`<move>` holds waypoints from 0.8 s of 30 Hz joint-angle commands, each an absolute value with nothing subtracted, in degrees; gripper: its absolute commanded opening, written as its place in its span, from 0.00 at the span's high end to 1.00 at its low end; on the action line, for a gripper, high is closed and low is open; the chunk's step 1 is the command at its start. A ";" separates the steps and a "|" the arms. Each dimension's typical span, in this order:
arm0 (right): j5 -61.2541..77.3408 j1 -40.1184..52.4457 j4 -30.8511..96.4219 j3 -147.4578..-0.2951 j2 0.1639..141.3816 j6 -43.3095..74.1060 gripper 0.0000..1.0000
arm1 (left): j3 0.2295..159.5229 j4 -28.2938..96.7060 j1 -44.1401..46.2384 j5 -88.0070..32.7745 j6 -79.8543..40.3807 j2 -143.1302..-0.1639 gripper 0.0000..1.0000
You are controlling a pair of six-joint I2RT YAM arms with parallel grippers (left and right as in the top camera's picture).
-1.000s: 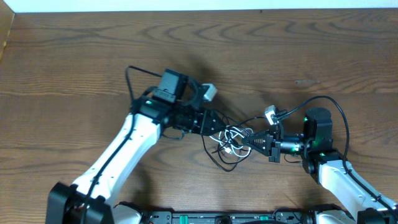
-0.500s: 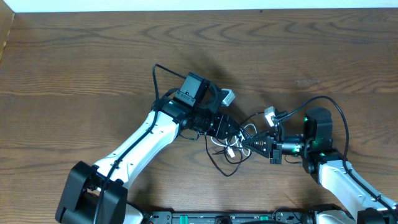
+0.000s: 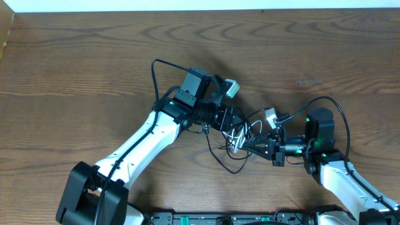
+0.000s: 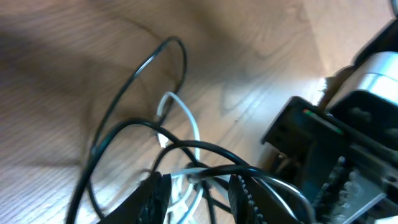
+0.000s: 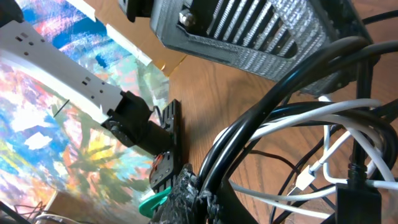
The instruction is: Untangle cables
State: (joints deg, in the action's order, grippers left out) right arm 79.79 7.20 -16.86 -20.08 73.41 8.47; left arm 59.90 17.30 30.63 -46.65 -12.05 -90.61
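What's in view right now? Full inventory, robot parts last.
cables: several, exact count lost in the knot; black and white; one tangle held up above the table between the two grippers
table: one, brown wood, under everything
painted panel: one, multicoloured, beyond the table in the right wrist view
left arm: one, white and black, reaching in from bottom left
left gripper: one, black, open, cords running between its fingers
right arm: one, white and black, coming in from bottom right
right gripper: one, black, shut on the tangle's right side, seemingly pinching a black cord
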 commanded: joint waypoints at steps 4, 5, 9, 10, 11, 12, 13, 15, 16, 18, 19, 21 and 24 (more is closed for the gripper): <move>83.13 6.98 -16.91 -20.01 73.41 7.18 0.99 | 60.12 19.68 30.35 -47.00 -13.21 -90.87 0.65; 83.13 6.98 -16.91 -20.01 73.41 7.18 0.99 | 60.12 20.64 30.35 -45.95 -13.21 -90.87 0.65; 83.07 6.96 -16.93 -20.01 73.41 7.16 0.99 | 60.12 24.84 30.35 -42.76 -13.17 -90.87 0.65; 82.81 6.96 -16.93 -20.01 73.41 7.16 0.99 | 60.12 25.56 30.35 -42.78 -13.17 -90.87 0.69; 82.35 6.96 -16.93 -20.01 73.41 7.16 0.99 | 60.12 26.50 30.35 -42.76 -13.15 -90.87 0.75; 81.65 6.96 -16.91 -20.01 73.41 7.18 0.99 | 60.12 27.31 30.35 -42.74 -13.13 -90.87 0.81; 80.38 6.96 -16.88 -20.01 73.41 7.18 0.99 | 60.12 28.42 30.35 -42.35 -13.13 -90.87 0.92; 76.40 6.96 -15.81 -20.01 73.41 7.18 0.99 | 60.12 31.05 30.35 -40.32 -13.10 -90.87 0.92; 72.18 6.96 -14.20 -20.01 73.41 7.20 0.99 | 60.12 32.23 30.35 -39.16 -13.10 -90.87 0.92; 61.45 6.96 -9.93 -20.01 73.41 7.75 0.99 | 60.12 35.27 30.35 -35.90 -12.62 -90.87 0.92; 57.30 6.96 -8.40 -20.01 73.41 8.73 0.99 | 60.12 36.10 30.35 -34.96 -12.49 -90.87 0.92; 45.60 6.96 -4.38 -20.01 73.41 12.71 0.99 | 60.12 37.91 30.28 -33.01 -12.36 -90.87 0.92; 32.69 6.96 0.32 -20.01 73.41 18.24 0.99 | 60.12 38.79 30.28 -32.27 -11.79 -90.87 0.92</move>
